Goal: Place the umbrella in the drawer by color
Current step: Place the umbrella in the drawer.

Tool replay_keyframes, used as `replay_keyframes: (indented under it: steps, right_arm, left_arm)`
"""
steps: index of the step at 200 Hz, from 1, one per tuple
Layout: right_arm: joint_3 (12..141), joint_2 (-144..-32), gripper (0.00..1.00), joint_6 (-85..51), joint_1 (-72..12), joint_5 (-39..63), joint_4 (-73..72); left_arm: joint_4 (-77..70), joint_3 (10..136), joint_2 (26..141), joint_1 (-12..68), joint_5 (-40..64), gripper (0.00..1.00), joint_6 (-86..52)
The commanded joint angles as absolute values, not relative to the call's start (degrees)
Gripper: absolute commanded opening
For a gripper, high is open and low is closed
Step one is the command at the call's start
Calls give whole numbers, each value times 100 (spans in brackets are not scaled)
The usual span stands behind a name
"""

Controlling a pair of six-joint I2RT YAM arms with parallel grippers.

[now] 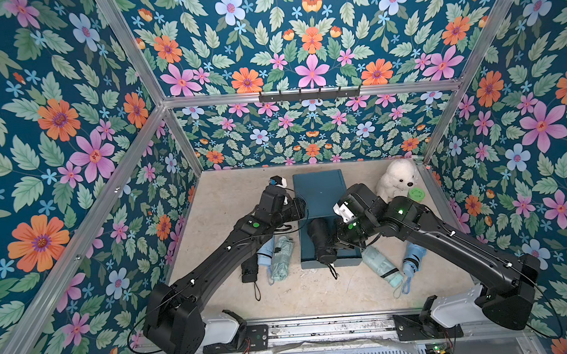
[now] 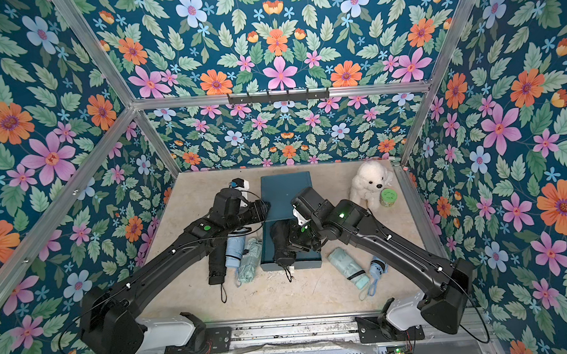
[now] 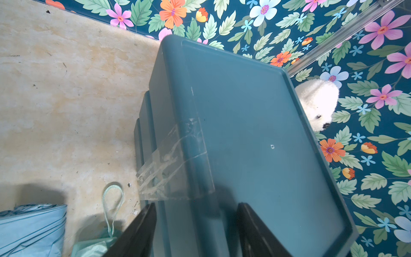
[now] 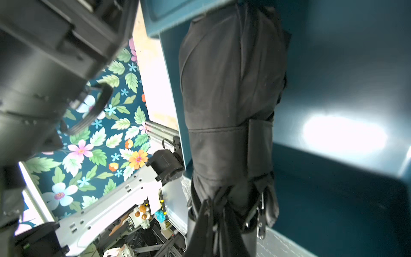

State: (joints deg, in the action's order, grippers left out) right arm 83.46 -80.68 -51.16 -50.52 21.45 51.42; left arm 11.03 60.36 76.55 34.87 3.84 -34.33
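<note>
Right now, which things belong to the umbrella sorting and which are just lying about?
Job: teal plastic drawer unit; gripped black folded umbrella; on the table, another black umbrella, two pale-blue umbrellas, two mint-green umbrellas.
Lying about: white plush dog; green round tin.

**Flowered walls around a pale marbled tabletop**

The walls (image 1: 310, 31) close in on three sides, papered in dark teal with pink, orange and pale blue flowers among green leaves. Aluminium frame bars (image 1: 210, 99) run up the corners and across the back wall, where a black hook rail (image 1: 309, 96) is fixed. The tabletop (image 1: 316, 293) is beige, marbled and scuffed. A metal rail (image 1: 331, 326) lines its near edge. The light is bright and even, with soft shadows.
</note>
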Motion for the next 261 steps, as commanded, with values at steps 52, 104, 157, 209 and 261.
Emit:
replay_keyframes:
  steps: [52,104,157,209,261]
  right_arm:
    - [8244,-8434,0,-5218,-4834,2235,3851]
    - [8298,-8675,0,-5208,-4843,1787,3622]
    - [8136,-8874,0,-5251,-5025,1532,3225]
    - [8027,-8999,11,-5221,-5291,1149,3215]
    - [8119,-8808,45,-5142,-5572,429,3670]
  left_arm:
    - [1331,5888,7708,3482,409,61,-3331]
    - [1261,5790,7706,3480,567,56,-3353]
    - [1193,5723,7690,3480,692,55,-3409]
    - [1178,5649,7646,3480,694,54,-3424]
    - [1238,5712,7614,3480,704,55,-3432]
